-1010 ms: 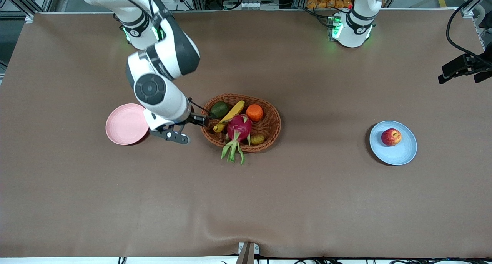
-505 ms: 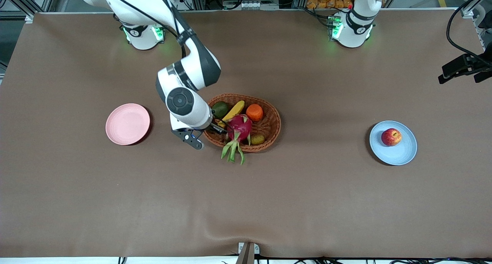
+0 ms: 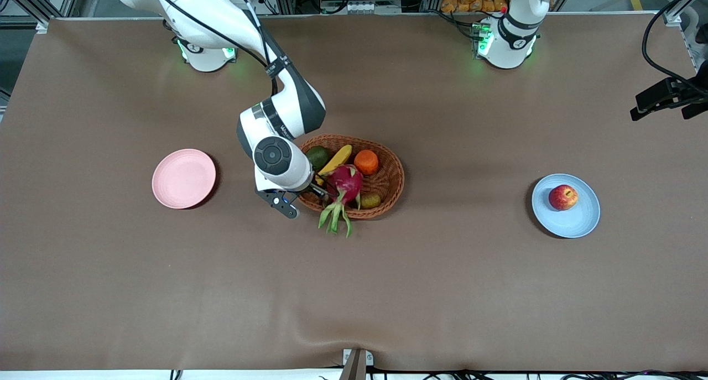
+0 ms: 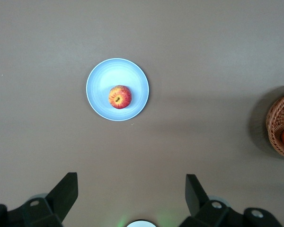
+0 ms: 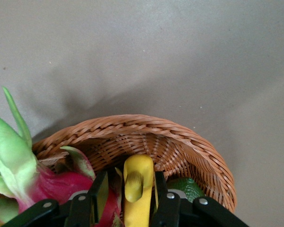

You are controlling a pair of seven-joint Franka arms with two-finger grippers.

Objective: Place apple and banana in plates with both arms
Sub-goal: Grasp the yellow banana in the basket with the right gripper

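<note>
The yellow banana (image 3: 336,160) lies in the wicker basket (image 3: 394,175) between a green fruit and a dragon fruit. My right gripper (image 3: 321,187) is down in the basket at the end toward the right arm. In the right wrist view its jaws (image 5: 131,182) straddle the banana's (image 5: 138,189) stem end: one finger rests against it, and a gap shows at the other finger. The red apple (image 3: 563,197) sits on the light blue plate (image 3: 581,217). My left gripper (image 4: 130,183) hangs open high over the table, looking down on the apple (image 4: 119,96) and blue plate (image 4: 99,78). The pink plate (image 3: 183,178) holds nothing.
The basket (image 5: 180,137) also holds a magenta dragon fruit (image 3: 344,183), an orange (image 3: 366,162), a green avocado-like fruit (image 3: 316,157) and a small brownish fruit (image 3: 370,201). The dragon fruit (image 5: 52,184) presses close beside my right gripper. Brown cloth covers the table.
My right arm swung from beside the pink plate to the basket and lowered around the banana's end, its jaws narrowing. The left arm, apple and plates stayed put.
</note>
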